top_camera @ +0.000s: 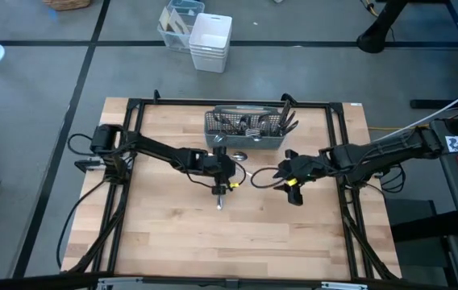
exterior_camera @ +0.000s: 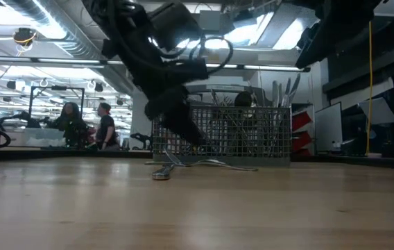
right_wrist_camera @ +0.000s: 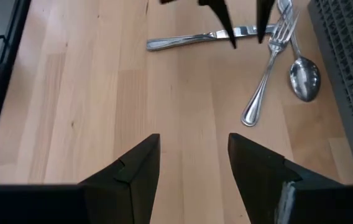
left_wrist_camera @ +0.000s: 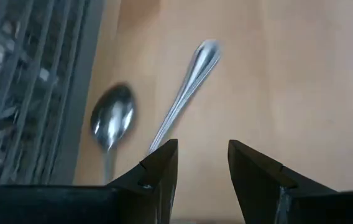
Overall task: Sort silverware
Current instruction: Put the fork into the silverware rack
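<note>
The big light wooden table holds a grey wire-mesh box-shaped caddy near its far edge. Shiny metal forks, spoons and knives stand inside the caddy.

The dark left arm reaches out from the left side, stretched low and nearly flat toward the front of the caddy. Its wrist bends down, so the left gripper points at the wood just in front of the caddy. Its two fingers are apart and hold nothing.

The dark right arm comes in from the right side, held higher, stopping in front of the caddy's right end. The right gripper has its fingers partly open and holds nothing.

Just in front of the caddy lie a shiny silver knife, a shiny silver fork and a small shiny silver spoon. The spoon lies closest to the caddy.
</note>
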Robot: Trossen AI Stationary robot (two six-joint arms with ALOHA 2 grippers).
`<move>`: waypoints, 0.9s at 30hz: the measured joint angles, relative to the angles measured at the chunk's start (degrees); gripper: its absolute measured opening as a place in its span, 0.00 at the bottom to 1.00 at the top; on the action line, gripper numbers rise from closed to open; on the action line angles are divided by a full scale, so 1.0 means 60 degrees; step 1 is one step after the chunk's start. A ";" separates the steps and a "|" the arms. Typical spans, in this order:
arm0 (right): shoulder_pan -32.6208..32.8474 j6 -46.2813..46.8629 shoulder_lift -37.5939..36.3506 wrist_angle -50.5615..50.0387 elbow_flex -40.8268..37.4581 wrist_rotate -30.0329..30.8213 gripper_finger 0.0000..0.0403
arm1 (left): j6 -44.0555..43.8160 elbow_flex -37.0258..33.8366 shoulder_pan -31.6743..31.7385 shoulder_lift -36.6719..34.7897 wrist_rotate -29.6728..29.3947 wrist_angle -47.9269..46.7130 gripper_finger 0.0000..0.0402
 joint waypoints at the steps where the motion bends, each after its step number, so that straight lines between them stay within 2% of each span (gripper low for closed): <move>1: 0.0091 -0.0007 0.0004 -0.0003 0.0000 0.0096 0.48 | -0.0057 0.0001 0.0039 0.0017 -0.0141 -0.0153 0.33; 6: 0.0484 -0.0002 0.0004 0.0007 0.0000 0.0700 0.48 | 0.0231 0.0001 0.0309 0.0026 -0.1031 -0.0225 0.33; 15: 0.0731 -0.0003 0.0004 0.0007 0.0000 0.0899 0.48 | 0.0263 -0.0017 0.0653 0.0028 -0.0761 -0.0033 0.33; 27: 0.0731 -0.0007 0.0007 0.0016 -0.0011 0.0697 0.48 | 0.0737 -0.0024 0.0648 0.1006 -0.0682 0.0508 0.33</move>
